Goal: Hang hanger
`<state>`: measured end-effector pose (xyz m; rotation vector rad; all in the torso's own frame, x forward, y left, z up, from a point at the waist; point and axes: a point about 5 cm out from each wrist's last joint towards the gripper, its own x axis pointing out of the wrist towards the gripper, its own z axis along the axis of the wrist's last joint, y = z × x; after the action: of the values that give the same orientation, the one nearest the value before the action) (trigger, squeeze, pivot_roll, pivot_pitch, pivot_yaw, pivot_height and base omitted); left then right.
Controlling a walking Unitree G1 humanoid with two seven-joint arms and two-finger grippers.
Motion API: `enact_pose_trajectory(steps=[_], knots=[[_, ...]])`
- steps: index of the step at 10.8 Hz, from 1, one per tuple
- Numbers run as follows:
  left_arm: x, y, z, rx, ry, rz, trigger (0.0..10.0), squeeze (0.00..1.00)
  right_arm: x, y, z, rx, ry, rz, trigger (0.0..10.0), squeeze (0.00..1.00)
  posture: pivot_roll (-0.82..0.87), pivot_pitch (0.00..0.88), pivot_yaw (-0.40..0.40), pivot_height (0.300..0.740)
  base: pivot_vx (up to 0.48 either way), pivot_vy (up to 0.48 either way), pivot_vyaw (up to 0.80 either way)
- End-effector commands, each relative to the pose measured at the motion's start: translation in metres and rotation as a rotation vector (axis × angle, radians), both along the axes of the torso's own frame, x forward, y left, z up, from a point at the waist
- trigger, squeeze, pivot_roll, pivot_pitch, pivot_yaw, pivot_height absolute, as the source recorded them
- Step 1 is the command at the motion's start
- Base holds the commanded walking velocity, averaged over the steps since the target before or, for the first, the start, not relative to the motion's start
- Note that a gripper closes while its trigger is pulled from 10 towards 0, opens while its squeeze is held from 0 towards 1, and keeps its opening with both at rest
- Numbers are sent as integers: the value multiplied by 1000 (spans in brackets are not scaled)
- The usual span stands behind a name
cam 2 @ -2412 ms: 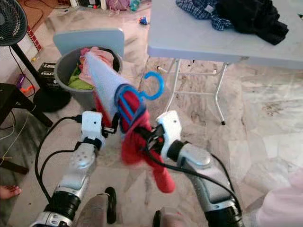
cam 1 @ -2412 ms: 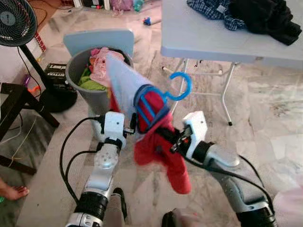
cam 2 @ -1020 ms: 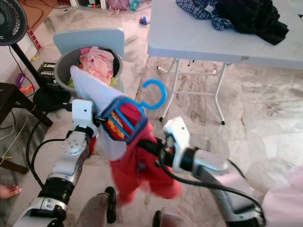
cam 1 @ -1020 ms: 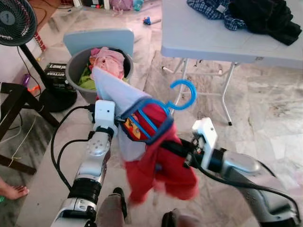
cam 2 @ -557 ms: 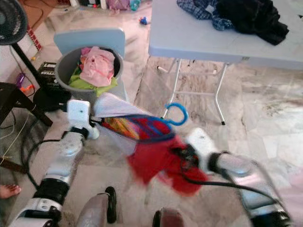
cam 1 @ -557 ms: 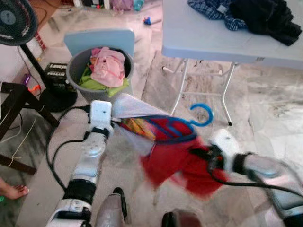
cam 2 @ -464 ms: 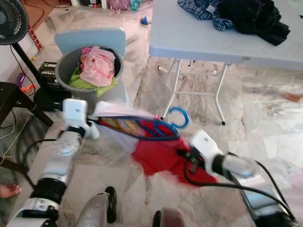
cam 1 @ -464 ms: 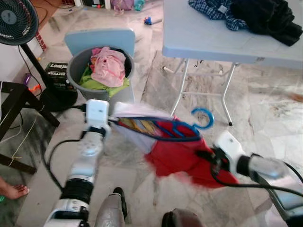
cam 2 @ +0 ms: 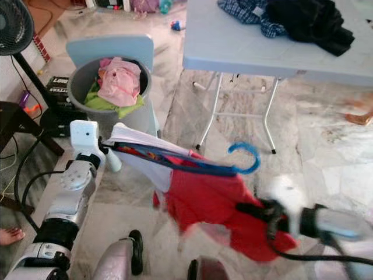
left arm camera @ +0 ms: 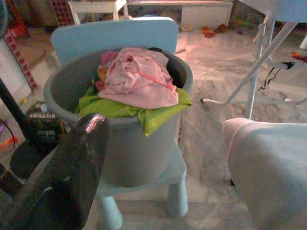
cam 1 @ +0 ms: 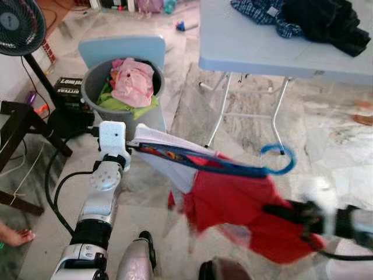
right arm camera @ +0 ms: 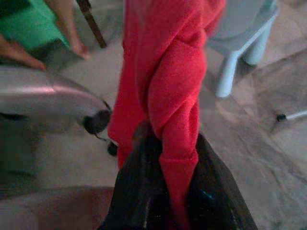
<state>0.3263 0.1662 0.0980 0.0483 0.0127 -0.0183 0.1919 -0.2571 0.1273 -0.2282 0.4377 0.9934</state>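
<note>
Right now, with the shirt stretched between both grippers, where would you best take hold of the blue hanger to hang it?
Probably the neck just below the blue hanger's hook, approached from above. The hook curls free at the right end, clear of the red shirt, while cloth covers the arms. The right gripper pinches red fabric; the left gripper holds the pale end.

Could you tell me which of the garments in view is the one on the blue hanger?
The red garment on the blue hanger, stretched between both grippers; the pink one lies in the grey bin, the plaid and black ones on the table.
</note>
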Motion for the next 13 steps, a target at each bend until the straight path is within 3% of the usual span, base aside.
enact_pose_trajectory(steps=[1, 3, 5, 7, 8, 10, 11, 12, 13], knots=[[1, 19, 0, -36, 16, 82, 10000, 0, -2, -12, 15, 3, -9, -7, 10000, 0, -85, 182, -51, 740, 0, 0, 0], [7, 22, 6, -95, 15, 104, 10000, 0, -20, -12, 9, -165, 48, 174, 10000, 0, -89, 179, -49, 740, 0, 0, 0], [6, 23, 2, -127, 40, 112, 10000, 0, -28, -4, 8, -193, 66, 264, 10000, 0, -79, 178, -50, 740, 0, 0, 0], [4, 20, -5, -132, 78, 93, 10000, 0, -20, 7, 23, -121, 2, 257, 10000, 0, -79, 178, -48, 740, 0, 0, 0], [1, 7, -10, -140, 100, 48, 10000, 0, -4, 14, 36, -91, -108, 213, 10000, 0, -81, 179, -46, 740, 0, 0, 0], [2, 2, -8, -156, 97, 36, 10000, 0, -1, 11, 17, -228, -148, 212, 10000, 0, -79, 178, -48, 740, 0, 0, 0], [2, 0, -7, -163, 97, 32, 10000, 0, 7, 17, 11, -248, -214, 183, 10000, 0, -75, 178, -48, 740, 0, 0, 0], [2, 1, -7, -180, 101, 40, 10000, 0, 13, 22, 14, -203, -229, 150, 10000, 0, -77, 179, -48, 740, 0, 0, 0], [4, 3, -4, -198, 96, 48, 10000, 0, 7, 17, 8, -262, -168, 201, 10000, 0, -77, 180, -51, 740, 0, 0, 0]])
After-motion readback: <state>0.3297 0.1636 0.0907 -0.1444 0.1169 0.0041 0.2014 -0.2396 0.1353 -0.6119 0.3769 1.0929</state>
